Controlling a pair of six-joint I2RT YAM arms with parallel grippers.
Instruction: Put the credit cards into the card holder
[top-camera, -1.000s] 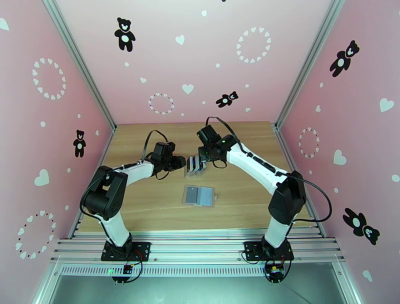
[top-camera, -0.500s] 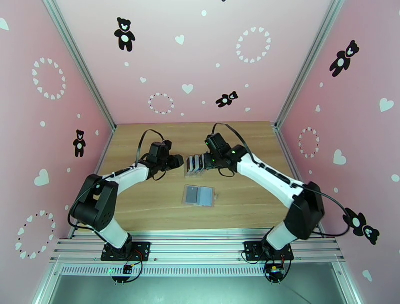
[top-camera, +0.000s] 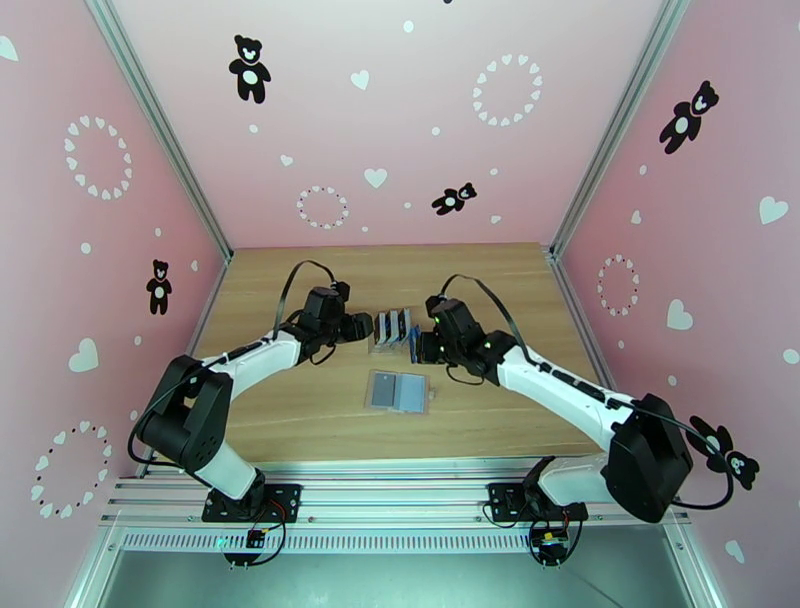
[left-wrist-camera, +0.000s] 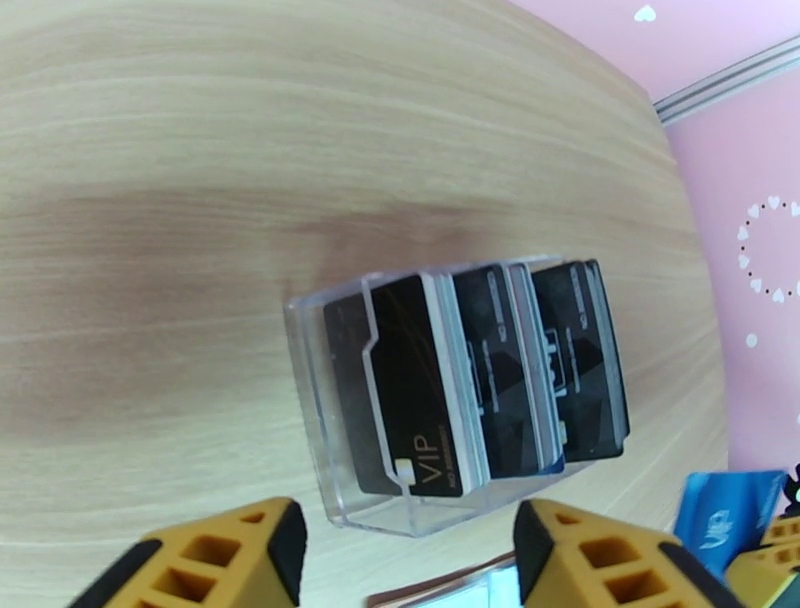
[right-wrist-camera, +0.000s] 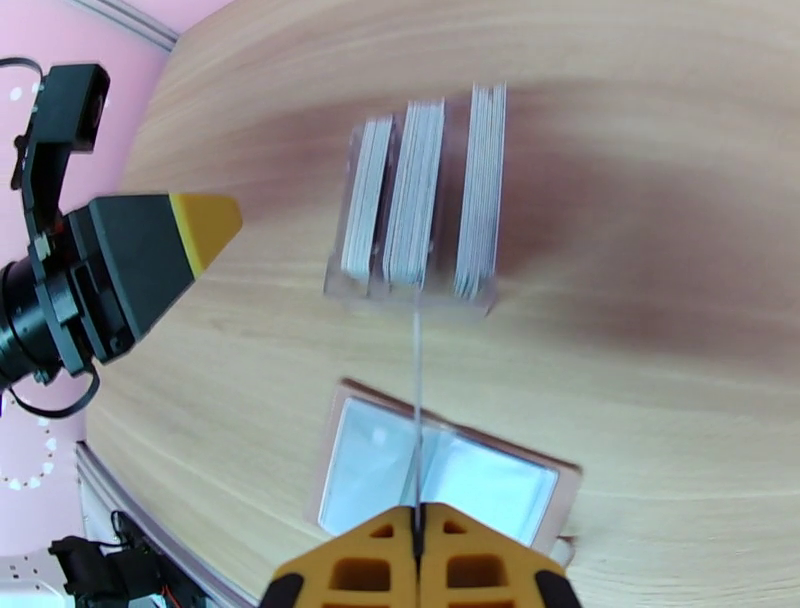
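The right pincer (right-wrist-camera: 417, 535) is clenched on a thin blue card (left-wrist-camera: 728, 508), which is held on its edge. Close by, the wallet (right-wrist-camera: 490, 490) is laid open and flat on the tabletop (top-camera: 300, 420), just in front of the stand (left-wrist-camera: 330, 420). Dark cards (left-wrist-camera: 420, 390) are kept upright in the stand. The left pincer (left-wrist-camera: 408, 535) is released, with nothing in it, beside the stand.

Pink walls (top-camera: 400, 120) with black teddy bears (top-camera: 249, 68) and white hearts (top-camera: 375, 177) stand around a light wooden table (top-camera: 300, 410). Metal bars (top-camera: 160, 130) run up the corners.
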